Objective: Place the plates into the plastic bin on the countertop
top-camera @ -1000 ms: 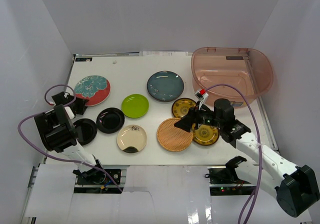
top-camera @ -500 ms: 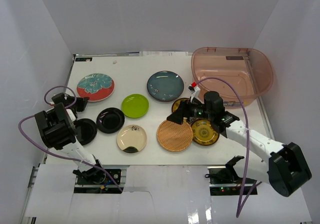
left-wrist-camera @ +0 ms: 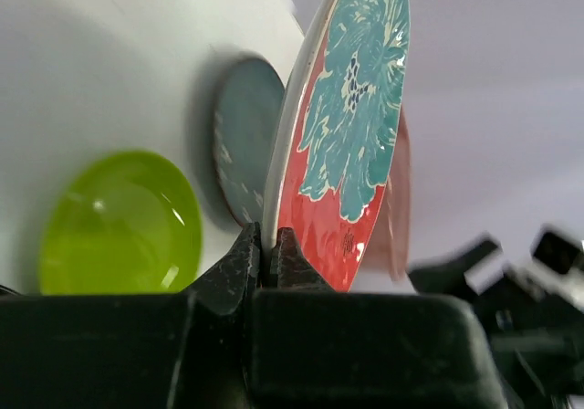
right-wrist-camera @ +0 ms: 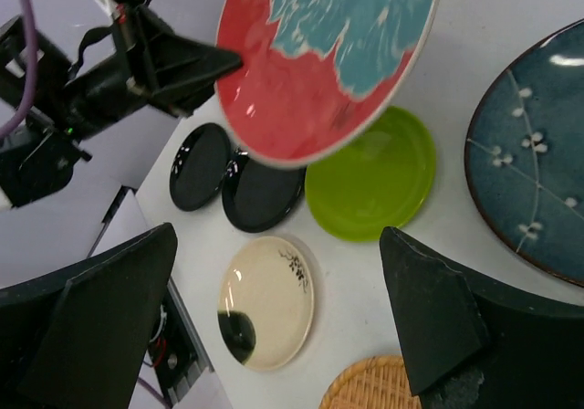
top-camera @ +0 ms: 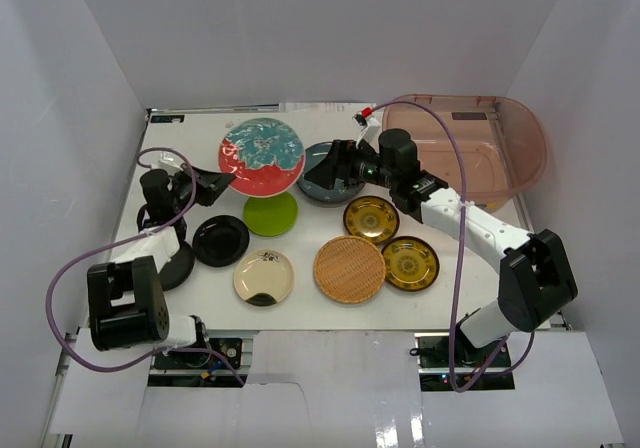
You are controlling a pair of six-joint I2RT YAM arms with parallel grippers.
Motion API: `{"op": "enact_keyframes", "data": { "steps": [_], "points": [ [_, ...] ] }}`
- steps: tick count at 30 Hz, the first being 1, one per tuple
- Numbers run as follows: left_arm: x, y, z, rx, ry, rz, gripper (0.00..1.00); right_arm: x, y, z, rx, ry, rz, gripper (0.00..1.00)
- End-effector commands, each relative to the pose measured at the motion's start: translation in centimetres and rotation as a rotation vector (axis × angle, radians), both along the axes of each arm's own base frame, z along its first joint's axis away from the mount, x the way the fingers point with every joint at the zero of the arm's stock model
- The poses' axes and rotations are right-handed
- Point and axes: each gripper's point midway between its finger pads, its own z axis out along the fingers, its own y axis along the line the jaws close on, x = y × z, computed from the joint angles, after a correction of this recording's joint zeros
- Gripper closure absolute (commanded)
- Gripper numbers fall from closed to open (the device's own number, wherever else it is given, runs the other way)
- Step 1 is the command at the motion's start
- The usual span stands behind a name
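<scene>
At the far left of the white countertop [top-camera: 190, 138], two glossy black plates sit side by side, one [top-camera: 220, 240] in full view and the other [top-camera: 178, 264] partly behind the left arm. Just above them, the left gripper [top-camera: 228, 177] is clamped narrowly on the near rim of the red and teal plate [top-camera: 262, 155]. This round dish has a teal flower pattern across a red ground and a pale edge. The left wrist view shows the rim pinched between the two fingers [left-wrist-camera: 239, 261], with the plate held off the surface and tilted.

Below the raised plate lies the lime green plate [top-camera: 270, 214], plain and shiny, and nearer the arms lies the cream plate [top-camera: 264, 277], which has a dark mark at one side. Next comes the blue-grey plate [top-camera: 322, 189], speckled with small pale blossoms and flat on the countertop. The right gripper [top-camera: 322, 172] hangs above it with its jaws spread wide, holding nothing.

Further right are the woven tan plate [top-camera: 350, 269] and two gold-brown patterned plates, one [top-camera: 370, 218] behind the other [top-camera: 410, 264]. At the far right corner stands the translucent pinkish bin [top-camera: 520, 158], with no plates in it.
</scene>
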Motion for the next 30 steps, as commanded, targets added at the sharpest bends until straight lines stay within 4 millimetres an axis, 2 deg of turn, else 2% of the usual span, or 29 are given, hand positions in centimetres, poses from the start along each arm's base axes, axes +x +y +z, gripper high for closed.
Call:
{"op": "enact_keyframes", "data": {
  "steps": [1, 6, 8, 12, 13, 14, 15, 16, 17, 18, 20, 21, 22, 23, 24, 25, 26, 27, 28, 30],
  "points": [
    [-2.4, -3.7, 5.0, -0.047, -0.167, -0.175, 1.0, 2.7, -0.2, 0.4, -0.026, -0.007, -0.081, 0.02],
    [-4.9, -7.9, 6.8, -0.064, -0.226, -0.339, 1.0, 4.7, -2.2, -1.1, -0.039, 0.042, -0.15, 0.0],
    [-5.6, -8.8, 7.4, -0.061, -0.243, -0.38, 1.0, 5.1, -3.1, -1.9, -0.042, 0.066, -0.172, 0.05],
    [-6.2, -10.1, 8.3, -0.059, -0.272, -0.446, 1.0, 4.8, -3.3, -3.3, -0.046, 0.112, -0.182, 0.14],
    [-6.2, -10.2, 8.4, -0.054, -0.279, -0.451, 1.0, 4.8, -3.3, -3.3, -0.04, 0.115, -0.179, 0.27],
    [-6.0, -10.2, 8.7, -0.048, -0.285, -0.459, 1.0, 4.4, -3.3, -3.6, -0.03, 0.129, -0.166, 0.31],
    [-6.5, -11.6, 8.2, -0.059, -0.255, -0.512, 1.0, 4.5, -3.1, -3.1, 0.002, 0.128, -0.163, 0.34],
    [-6.5, -11.8, 8.3, -0.059, -0.255, -0.523, 1.0, 4.5, -3.2, -3.1, 0.016, 0.134, -0.16, 0.41],
    [-6.5, -12.1, 8.4, -0.057, -0.26, -0.534, 1.0, 4.2, -3.1, -3.1, 0.03, 0.147, -0.135, 0.51],
    [-6.5, -12.3, 8.2, -0.06, -0.252, -0.543, 1.0, 4.3, -3.2, -2.9, 0.043, 0.145, -0.135, 0.68],
    [-6.5, -12.5, 8.1, -0.066, -0.242, -0.548, 0.98, 4.5, -3.7, -2.6, 0.063, 0.152, -0.149, 0.79],
    [-6.6, -12.6, 8.3, -0.073, -0.241, -0.557, 0.94, 4.4, -3.9, -2.7, 0.066, 0.156, -0.153, 0.85],
    [-6.5, -12.7, 8.1, -0.084, -0.232, -0.561, 0.9, 4.5, -4.3, -2.1, 0.081, 0.141, -0.16, 0.92],
    [-6.8, -12.9, 8.4, -0.097, -0.235, -0.58, 0.83, 4.6, -4.6, -1.7, 0.091, 0.14, -0.161, 0.92],
    [-6.8, -13.1, 8.9, -0.109, -0.246, -0.591, 0.63, 4.7, -5.0, -1.4, 0.1, 0.134, -0.165, 0.92],
    [-6.7, -13.2, 9.1, -0.109, -0.249, -0.598, 0.52, 5.0, -6.0, -0.3, 0.119, 0.112, -0.184, 0.92],
    [-6.2, -13.1, 8.3, -0.101, -0.218, -0.59, 0.45, 5.4, -6.8, 0.8, 0.137, 0.094, -0.202, 0.92],
    [-5.5, -13.1, 8.8, -0.088, -0.222, -0.579, 0.37, 6.2, -8.8, 2.5, 0.158, 0.057, -0.246, 0.92],
    [-5.0, -12.9, 8.8, -0.076, -0.217, -0.564, 0.35, 6.8, -10.0, 3.4, 0.172, 0.042, -0.273, 0.92],
    [-3.3, -12.7, 7.6, -0.022, -0.166, -0.498, 0.34, 7.3, -12.7, 5.8, 0.217, 0.014, -0.32, 0.92]
  ]
}}
